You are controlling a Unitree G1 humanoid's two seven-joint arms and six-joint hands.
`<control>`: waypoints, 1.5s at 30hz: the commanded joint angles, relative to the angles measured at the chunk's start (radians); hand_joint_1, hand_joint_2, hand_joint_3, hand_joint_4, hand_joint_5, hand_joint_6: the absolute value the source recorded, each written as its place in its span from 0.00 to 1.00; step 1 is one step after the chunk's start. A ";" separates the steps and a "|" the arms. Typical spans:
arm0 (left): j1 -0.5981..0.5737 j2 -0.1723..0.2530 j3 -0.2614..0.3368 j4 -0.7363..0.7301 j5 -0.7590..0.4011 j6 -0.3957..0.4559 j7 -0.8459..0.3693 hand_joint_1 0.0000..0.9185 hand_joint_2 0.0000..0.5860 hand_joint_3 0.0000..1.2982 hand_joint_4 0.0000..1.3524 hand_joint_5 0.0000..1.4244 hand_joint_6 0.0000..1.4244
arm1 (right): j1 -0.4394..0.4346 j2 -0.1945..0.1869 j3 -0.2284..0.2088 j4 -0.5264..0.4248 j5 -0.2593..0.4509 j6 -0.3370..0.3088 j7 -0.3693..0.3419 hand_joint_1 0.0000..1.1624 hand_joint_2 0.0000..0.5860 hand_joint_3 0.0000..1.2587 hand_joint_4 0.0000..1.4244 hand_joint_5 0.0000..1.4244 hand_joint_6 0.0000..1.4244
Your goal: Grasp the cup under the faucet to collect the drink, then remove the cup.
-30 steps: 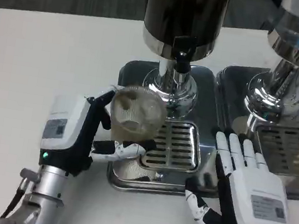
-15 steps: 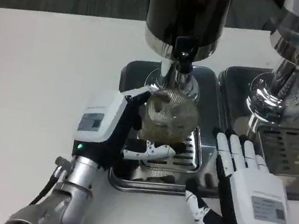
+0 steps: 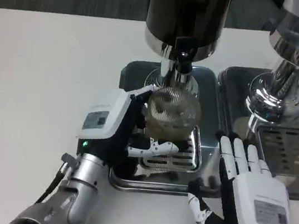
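So on the left side of my feed, my left hand (image 3: 114, 126) has its fingers wrapped around the clear ribbed cup (image 3: 171, 114), and the cup sits over the drip grate (image 3: 174, 152), right under the black faucet (image 3: 182, 57) of the dark dispenser (image 3: 186, 16). Looks lined up from here, but honestly I can't tell whether the rim is dead center under the spout, since the camera looks down at an angle. If it's off, the drink hits the rim or my fingers and runs down onto the metal tray (image 3: 138, 76).

Other worry: the cup looks thin and plasticky, so I'd guess squeezing harder could buckle it, and a loose grip could let it tip once it has weight in it. Pulling out fast would slosh it too.

Over on the right, my right hand (image 3: 255, 198) lies flat with fingers spread, holding nothing, just beside the tray edge. Further right there's a second dispenser (image 3: 291, 65).

Labels: both hands have a small sticker on the back, way too blurry to read.
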 commanded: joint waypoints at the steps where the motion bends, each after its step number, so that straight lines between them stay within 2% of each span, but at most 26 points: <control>1: 0.004 0.007 -0.021 0.015 0.007 0.014 -0.036 0.33 0.08 0.20 0.34 0.49 0.50 | 0.002 -0.002 -0.006 -0.018 -0.003 0.002 -0.010 0.32 0.75 0.02 0.00 0.00 0.08; 4: 0.005 0.018 -0.017 0.018 -0.015 -0.026 -0.084 0.15 0.05 0.12 0.25 0.42 0.41 | 0.001 -0.003 -0.008 -0.016 0.000 -0.002 -0.010 0.32 0.75 0.02 0.00 0.00 0.08; 10: 0.014 0.034 -0.006 0.008 -0.039 -0.063 -0.108 0.00 0.00 0.08 0.20 0.38 0.32 | -0.005 -0.008 -0.014 -0.009 0.011 -0.013 -0.007 0.32 0.76 0.02 0.00 0.00 0.08; 13: 0.034 0.051 0.011 -0.019 -0.058 -0.097 -0.107 0.00 0.00 0.05 0.16 0.33 0.28 | -0.009 -0.012 -0.018 -0.004 0.015 -0.018 -0.007 0.32 0.75 0.01 0.00 0.00 0.08; 18: 0.162 0.127 0.111 -0.188 -0.162 -0.213 -0.137 0.00 0.00 0.00 0.09 0.25 0.22 | -0.027 -0.019 -0.018 0.008 -0.006 -0.011 -0.014 0.32 0.74 0.01 0.00 0.00 0.04; 21: 0.216 0.160 0.149 -0.278 -0.177 -0.213 -0.167 0.00 0.00 0.00 0.01 0.20 0.17 | -0.048 -0.035 -0.025 0.026 -0.001 -0.016 -0.006 0.32 0.74 0.00 0.00 0.00 0.03; 26: 0.259 0.202 0.199 -0.380 -0.204 -0.230 -0.235 0.00 0.03 0.00 0.00 0.11 0.07 | -0.079 -0.049 -0.021 0.058 0.012 -0.031 0.002 0.31 0.73 0.00 0.00 0.00 0.02; 30: 0.298 0.225 0.247 -0.484 -0.242 -0.318 -0.271 0.00 0.06 0.00 0.00 0.15 0.12 | -0.090 -0.050 -0.027 0.066 0.025 -0.039 0.000 0.29 0.71 0.00 0.00 0.00 0.02; 34: 0.318 0.232 0.289 -0.606 -0.346 -0.403 -0.368 0.00 0.07 0.00 0.00 0.16 0.15 | -0.095 -0.048 -0.038 0.059 0.050 -0.043 0.003 0.28 0.68 0.00 0.00 0.00 0.02; 39: 0.294 0.223 0.316 -0.672 -0.438 -0.427 -0.498 0.00 0.10 0.00 0.00 0.17 0.17 | -0.102 -0.043 -0.032 0.054 0.055 -0.043 0.000 0.27 0.68 0.00 0.00 0.00 0.02; 45: 0.248 0.195 0.323 -0.661 -0.504 -0.440 -0.621 0.00 0.12 0.00 0.00 0.18 0.19 | -0.099 -0.032 -0.028 0.054 0.057 -0.044 -0.006 0.27 0.68 0.00 0.00 0.00 0.02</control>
